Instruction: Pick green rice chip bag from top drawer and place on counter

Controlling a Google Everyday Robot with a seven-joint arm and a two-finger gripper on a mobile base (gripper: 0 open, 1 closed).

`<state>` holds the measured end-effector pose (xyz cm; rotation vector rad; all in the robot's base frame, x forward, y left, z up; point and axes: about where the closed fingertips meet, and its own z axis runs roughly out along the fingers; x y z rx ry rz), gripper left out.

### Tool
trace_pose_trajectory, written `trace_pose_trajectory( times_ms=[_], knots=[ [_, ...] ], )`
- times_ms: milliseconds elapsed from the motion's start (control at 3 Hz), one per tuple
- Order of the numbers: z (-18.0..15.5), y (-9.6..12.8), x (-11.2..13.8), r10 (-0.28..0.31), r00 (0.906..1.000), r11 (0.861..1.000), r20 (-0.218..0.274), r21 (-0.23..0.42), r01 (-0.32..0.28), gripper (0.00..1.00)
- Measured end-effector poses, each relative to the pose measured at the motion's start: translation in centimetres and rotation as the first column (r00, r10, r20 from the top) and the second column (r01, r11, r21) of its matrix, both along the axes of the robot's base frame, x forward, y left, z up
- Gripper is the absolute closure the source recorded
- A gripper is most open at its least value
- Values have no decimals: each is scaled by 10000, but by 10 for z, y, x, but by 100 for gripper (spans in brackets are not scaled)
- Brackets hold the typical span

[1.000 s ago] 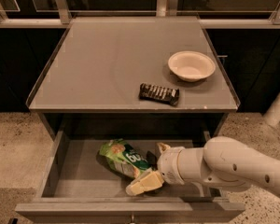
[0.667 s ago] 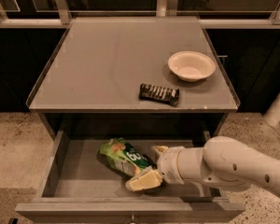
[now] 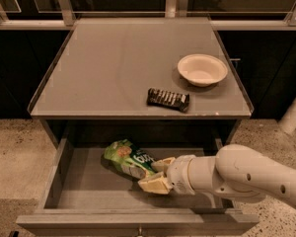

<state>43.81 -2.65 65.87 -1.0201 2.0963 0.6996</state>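
Step in hand: grasp, inside the top drawer (image 3: pixel 79 194). The hand (image 3: pixel 156 174) is low in the drawer and open, its fingers (image 3: pixel 150 184) bracketing the right end of the green rice chip bag (image 3: pixel 124 156). The bag lies flat on the drawer floor.

Next, as judged: close on the bag, lift it clear of the drawer front, carry it to the counter (image 3: pixel 113 68).

Bag's white lettering not legible.
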Motion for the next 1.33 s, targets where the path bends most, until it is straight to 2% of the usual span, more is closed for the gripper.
trace_pose_trajectory(
  times_ms=[333, 667, 1000, 1333],
  knots=[
    [0, 0, 0, 0, 10000, 10000, 0, 0, 0, 88],
    [0, 0, 0, 1, 10000, 10000, 0, 0, -1, 100],
    [0, 0, 0, 1, 10000, 10000, 0, 2, -1, 100],
    [12, -6, -10, 33, 9998, 9965, -196, 840, -17, 100]
  ],
)
